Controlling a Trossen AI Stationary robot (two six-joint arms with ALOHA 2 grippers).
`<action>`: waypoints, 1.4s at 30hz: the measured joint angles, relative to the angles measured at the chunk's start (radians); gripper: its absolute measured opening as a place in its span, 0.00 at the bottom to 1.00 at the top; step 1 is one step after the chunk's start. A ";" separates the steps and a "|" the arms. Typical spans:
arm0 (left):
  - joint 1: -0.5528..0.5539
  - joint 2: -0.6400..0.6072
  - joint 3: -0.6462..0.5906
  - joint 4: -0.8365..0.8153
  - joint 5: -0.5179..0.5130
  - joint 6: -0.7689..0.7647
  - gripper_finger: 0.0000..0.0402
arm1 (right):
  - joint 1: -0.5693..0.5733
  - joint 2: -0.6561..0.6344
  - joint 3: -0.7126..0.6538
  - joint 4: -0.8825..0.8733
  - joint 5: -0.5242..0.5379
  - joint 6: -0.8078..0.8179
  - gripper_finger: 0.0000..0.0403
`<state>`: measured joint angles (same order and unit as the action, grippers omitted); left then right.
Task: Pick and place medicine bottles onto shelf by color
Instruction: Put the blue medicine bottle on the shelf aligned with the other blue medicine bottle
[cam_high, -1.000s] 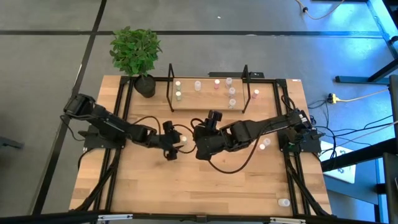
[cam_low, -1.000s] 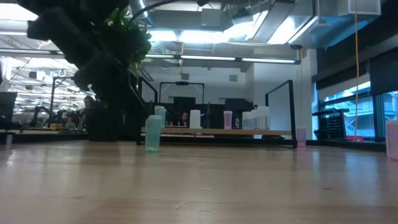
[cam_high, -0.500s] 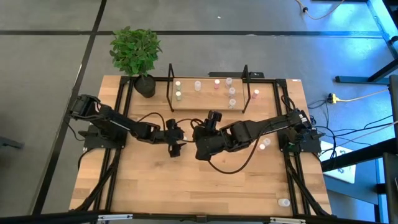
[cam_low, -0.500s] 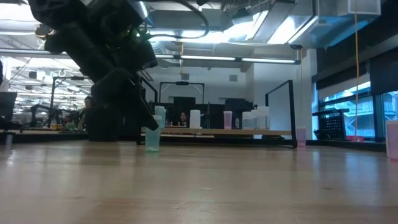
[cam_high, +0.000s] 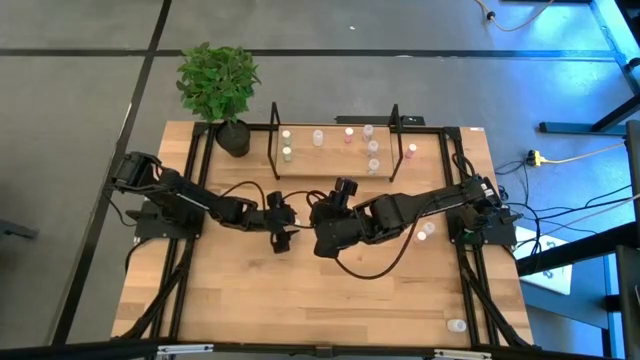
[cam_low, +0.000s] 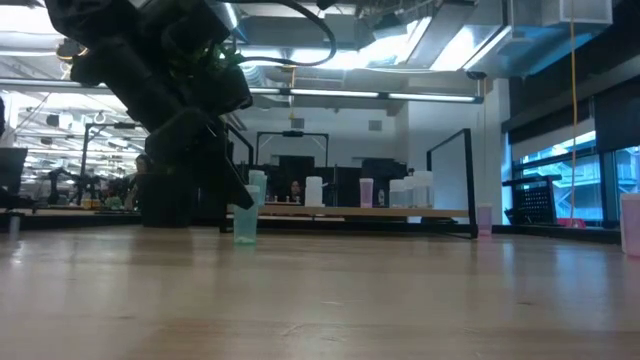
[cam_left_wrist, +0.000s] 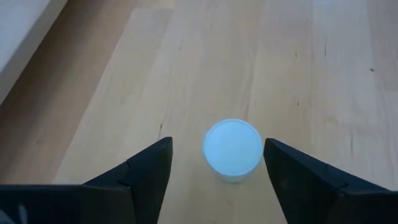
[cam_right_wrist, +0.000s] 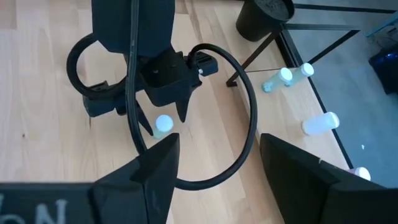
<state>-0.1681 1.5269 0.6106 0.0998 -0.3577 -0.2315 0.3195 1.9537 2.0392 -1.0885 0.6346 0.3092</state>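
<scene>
The left gripper (cam_left_wrist: 214, 171) is low over the middle of the wooden table (cam_high: 300, 300). Its fingers (cam_left_wrist: 143, 168) are open, with one on each side of a small pale bottle (cam_left_wrist: 233, 149) that stands upright between them, not squeezed. The right gripper (cam_right_wrist: 214, 165) waits close by, open and holding nothing. The shelf (cam_high: 335, 165) stands at the table's back edge with more bottles on it.

Pale blue-white bottle (cam_left_wrist: 233, 149); dark fingers (cam_left_wrist: 146, 171); light wood tabletop (cam_left_wrist: 323, 74)
</scene>
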 joint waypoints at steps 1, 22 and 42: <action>-0.001 0.000 0.000 0.000 -0.002 -0.002 0.59 | 0.000 0.000 0.000 0.000 0.000 0.000 0.56; 0.013 -0.025 0.000 -0.003 -0.004 -0.024 0.20 | 0.000 0.000 0.000 -0.001 0.003 0.001 0.56; 0.282 -0.350 0.000 -0.154 -0.077 0.002 0.20 | -0.005 0.001 0.000 -0.010 0.195 0.031 0.56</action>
<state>0.1137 1.1768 0.6109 -0.0538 -0.4343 -0.2293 0.3149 1.9545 2.0392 -1.0982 0.8295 0.3402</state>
